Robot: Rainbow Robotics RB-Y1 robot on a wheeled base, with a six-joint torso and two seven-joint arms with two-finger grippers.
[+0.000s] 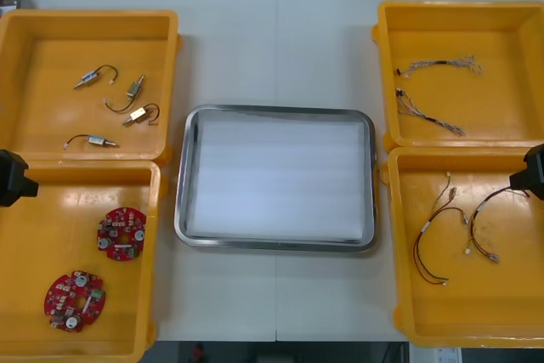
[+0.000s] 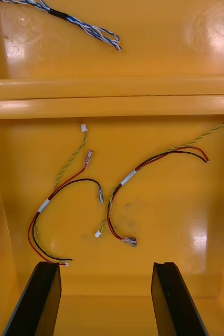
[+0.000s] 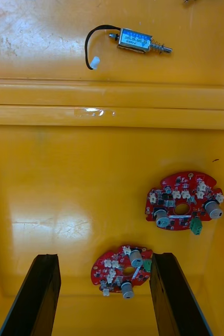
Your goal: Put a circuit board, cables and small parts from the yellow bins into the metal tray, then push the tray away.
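the left gripper (image 3: 104, 257) hangs wide open and empty over the near left bin (image 1: 51, 218) beside the metal tray (image 1: 276, 178), one round red circuit board (image 3: 123, 272) below its fingers, a second board (image 3: 182, 201) beyond. the right gripper (image 2: 105, 264), equally spread, holding nothing, hovers over two red and yellow cables (image 2: 44, 206) in the near right bin (image 1: 501, 295). the tray is bare, white inside. the far left bin (image 1: 51, 48) holds small metal parts (image 1: 140, 114), the far right bin (image 1: 510, 40) twisted blue and white cables (image 2: 88, 27).

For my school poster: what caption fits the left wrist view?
Open left pincer above two red circuit boards in a yellow bin.
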